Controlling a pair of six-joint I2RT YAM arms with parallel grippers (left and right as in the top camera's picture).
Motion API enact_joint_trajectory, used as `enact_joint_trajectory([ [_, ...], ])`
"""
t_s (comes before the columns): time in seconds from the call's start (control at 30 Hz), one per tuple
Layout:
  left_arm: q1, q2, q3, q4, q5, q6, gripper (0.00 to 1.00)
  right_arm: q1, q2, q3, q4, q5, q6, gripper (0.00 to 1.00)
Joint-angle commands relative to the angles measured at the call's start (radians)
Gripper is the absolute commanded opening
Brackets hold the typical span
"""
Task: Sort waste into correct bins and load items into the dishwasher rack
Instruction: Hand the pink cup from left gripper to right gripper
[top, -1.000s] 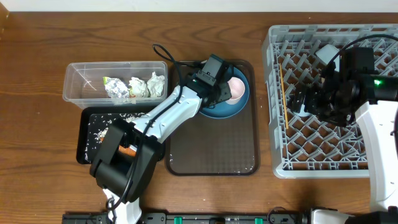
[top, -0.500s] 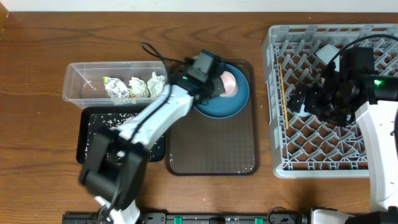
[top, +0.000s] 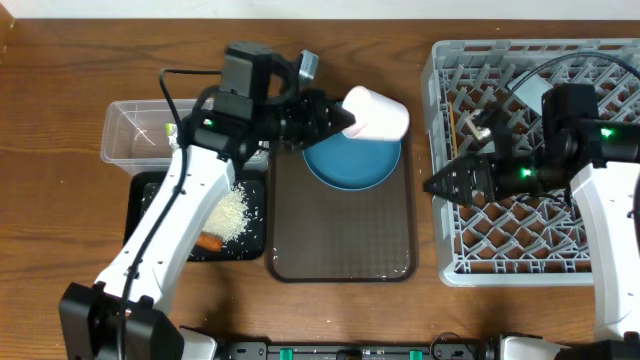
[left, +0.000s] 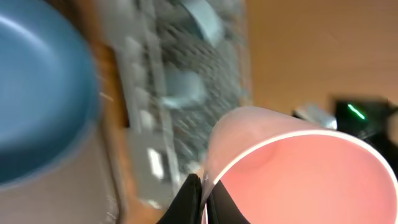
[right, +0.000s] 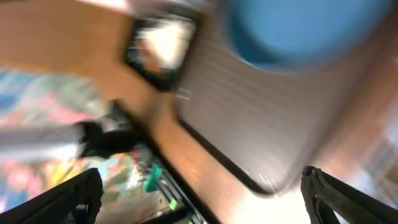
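The left hand (top: 338, 120) is pinched shut on the rim of the pale-pink cup (top: 377, 113), holding it on its side above the dark-blue plate (top: 350, 168) — clear of it, likely for carrying to the dishwasher rack (top: 436, 90). The right hand (top: 434, 186) hangs spread and empty at the rack's plate-side edge — perhaps to receive it.

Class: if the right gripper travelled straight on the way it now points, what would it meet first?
Probably the brown serving tray: the open right gripper aims at its bare surface, not the dark-blue plate. Height is unclear, so it might pass above.
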Motion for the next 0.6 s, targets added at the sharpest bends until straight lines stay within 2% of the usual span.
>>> enact_joint_trajectory([
  [0.0, -0.003, 0.002, -0.001, 0.001, 0.335, 0.050, 0.06, 0.010, -0.005, 0.008, 0.002, -0.328, -0.301, 0.99],
  [0.17, -0.024, 0.002, -0.001, 0.001, 0.415, 0.060, 0.06, 0.010, -0.005, 0.008, 0.005, -0.399, -0.380, 0.99],
  [0.33, -0.035, 0.002, -0.001, 0.001, 0.459, 0.074, 0.06, 0.010, -0.005, 0.008, 0.035, -0.423, -0.389, 0.99],
  [0.57, -0.061, 0.002, -0.001, 0.001, 0.441, 0.099, 0.06, 0.021, -0.005, 0.008, 0.068, -0.531, -0.389, 0.99],
])
